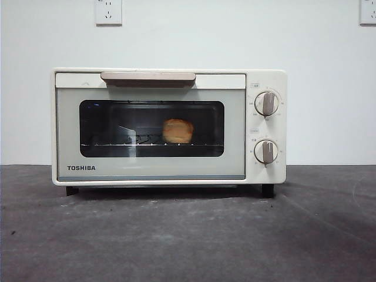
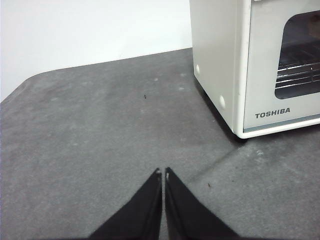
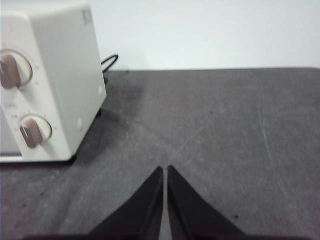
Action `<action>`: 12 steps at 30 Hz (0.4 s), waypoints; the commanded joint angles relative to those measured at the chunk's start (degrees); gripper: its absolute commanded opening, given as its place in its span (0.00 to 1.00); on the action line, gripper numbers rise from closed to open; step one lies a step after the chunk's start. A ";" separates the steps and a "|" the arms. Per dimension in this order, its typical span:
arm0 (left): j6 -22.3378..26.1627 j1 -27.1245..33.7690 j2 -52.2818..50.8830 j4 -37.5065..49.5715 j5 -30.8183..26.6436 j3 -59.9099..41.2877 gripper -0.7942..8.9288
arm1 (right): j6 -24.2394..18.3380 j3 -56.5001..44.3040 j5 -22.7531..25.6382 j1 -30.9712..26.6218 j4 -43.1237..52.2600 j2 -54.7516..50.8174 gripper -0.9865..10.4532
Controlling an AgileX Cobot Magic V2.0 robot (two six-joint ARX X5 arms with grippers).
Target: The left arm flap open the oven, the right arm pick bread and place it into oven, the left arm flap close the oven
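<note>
Bread (image 1: 177, 130) sits inside the shut TOSHIBA-lettered oven (image 1: 151, 170); left hand (image 2: 163, 172) and right hand (image 3: 165, 169) pinched narrow, empty.

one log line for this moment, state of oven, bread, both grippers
oven: door closed | bread: inside on rack | left gripper: shut, over table | right gripper: shut, over table

The bread (image 1: 177, 130) shows clearly through the dark glass of the oven (image 1: 158, 170) — its crust is golden-brown. The dial markings are too small to read. Both wrist views crop the oven; a dark cord (image 3: 109, 62), perhaps, trails behind it.
</note>
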 commanded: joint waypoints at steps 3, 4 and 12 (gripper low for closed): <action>-0.20 0.11 -0.09 -0.37 -0.07 -1.18 0.10 | 0.39 -0.39 0.26 -0.09 -3.56 -0.15 0.10; -0.20 0.11 -0.09 -0.37 -0.07 -1.18 0.10 | 0.42 -0.39 0.24 -0.09 -4.70 -0.15 0.10; -0.20 0.11 -0.09 -0.37 -0.07 -1.18 0.10 | 1.07 -0.39 -0.22 -0.04 -3.76 -0.15 0.10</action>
